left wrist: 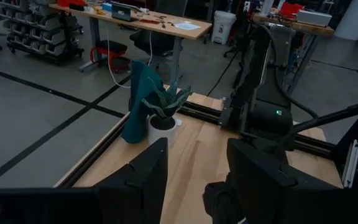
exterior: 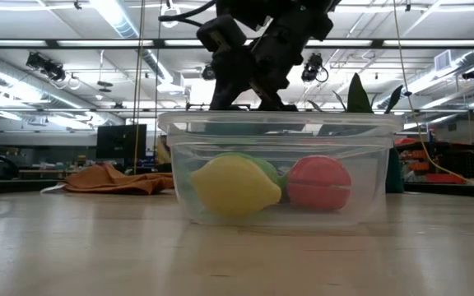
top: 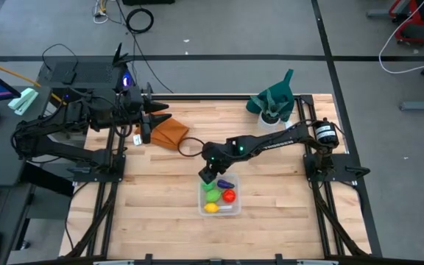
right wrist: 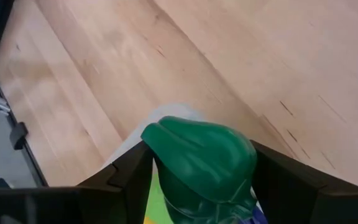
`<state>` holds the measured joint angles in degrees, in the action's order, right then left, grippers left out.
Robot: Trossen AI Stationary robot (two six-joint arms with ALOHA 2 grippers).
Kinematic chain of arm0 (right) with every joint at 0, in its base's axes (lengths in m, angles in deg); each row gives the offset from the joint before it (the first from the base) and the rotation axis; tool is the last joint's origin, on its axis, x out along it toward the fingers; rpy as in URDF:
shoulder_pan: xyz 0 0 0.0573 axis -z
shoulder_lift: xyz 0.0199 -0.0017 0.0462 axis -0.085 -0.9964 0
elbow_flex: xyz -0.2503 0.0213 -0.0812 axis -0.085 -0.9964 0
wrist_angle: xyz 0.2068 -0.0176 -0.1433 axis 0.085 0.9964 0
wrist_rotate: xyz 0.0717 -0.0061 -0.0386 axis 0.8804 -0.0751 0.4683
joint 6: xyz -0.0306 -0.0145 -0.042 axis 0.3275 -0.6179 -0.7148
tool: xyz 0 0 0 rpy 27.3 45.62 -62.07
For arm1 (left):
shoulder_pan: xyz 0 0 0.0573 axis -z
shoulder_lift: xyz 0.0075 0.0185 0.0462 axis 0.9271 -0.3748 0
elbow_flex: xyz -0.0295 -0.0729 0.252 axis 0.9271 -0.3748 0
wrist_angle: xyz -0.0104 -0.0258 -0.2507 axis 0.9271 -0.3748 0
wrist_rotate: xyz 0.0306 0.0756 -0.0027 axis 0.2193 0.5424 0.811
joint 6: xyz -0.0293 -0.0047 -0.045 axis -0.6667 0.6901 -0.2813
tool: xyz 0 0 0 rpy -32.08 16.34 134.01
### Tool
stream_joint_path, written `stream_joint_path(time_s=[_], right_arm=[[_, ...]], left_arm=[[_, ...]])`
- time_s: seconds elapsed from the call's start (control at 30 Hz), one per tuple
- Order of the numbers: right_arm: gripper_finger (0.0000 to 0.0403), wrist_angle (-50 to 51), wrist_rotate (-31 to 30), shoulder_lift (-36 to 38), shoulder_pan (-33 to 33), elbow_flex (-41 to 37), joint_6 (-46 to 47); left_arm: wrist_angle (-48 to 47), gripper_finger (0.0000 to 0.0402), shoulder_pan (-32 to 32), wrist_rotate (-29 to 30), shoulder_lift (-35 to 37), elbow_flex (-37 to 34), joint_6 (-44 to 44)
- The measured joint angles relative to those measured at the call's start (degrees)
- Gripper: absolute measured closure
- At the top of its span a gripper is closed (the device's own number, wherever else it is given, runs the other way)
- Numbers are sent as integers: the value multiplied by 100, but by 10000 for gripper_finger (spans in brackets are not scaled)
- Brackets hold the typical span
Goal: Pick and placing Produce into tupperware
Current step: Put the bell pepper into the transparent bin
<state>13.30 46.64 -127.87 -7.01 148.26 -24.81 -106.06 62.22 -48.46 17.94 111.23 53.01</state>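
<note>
The clear square tupperware (top: 219, 199) stands on the wooden table near its middle. In it lie a yellow piece (exterior: 233, 187), a red one (exterior: 319, 182), a light green one (top: 212, 194) and a purple one (top: 227, 183). Just above the tub's far left corner hangs my right gripper (top: 210, 175), shut on a dark green piece of produce (right wrist: 201, 158). My left gripper (left wrist: 194, 177) waits raised over the table's far left edge, open, with nothing between its fingers. My right gripper pinches the dark green piece by its two opposite sides (right wrist: 157, 155) between its two fingers (right wrist: 129, 177). It comes slanting down from above. The piece is down within the tub's rim, by the produce lying inside.
An orange-brown cloth (top: 169, 132) lies at the far left, close to my left gripper. A dark green cloth with a white cup holding a plant (top: 271, 107) stands at the far right corner. Bare wood lies all round the tub.
</note>
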Motion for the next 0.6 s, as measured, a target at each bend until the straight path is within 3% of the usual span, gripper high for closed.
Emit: stream_joint_path(time_s=[0.6], right_arm=[[225,56,-171,21,-313,-7,-423]], left_arm=[[-70,228,-19,1,0,-2,69]])
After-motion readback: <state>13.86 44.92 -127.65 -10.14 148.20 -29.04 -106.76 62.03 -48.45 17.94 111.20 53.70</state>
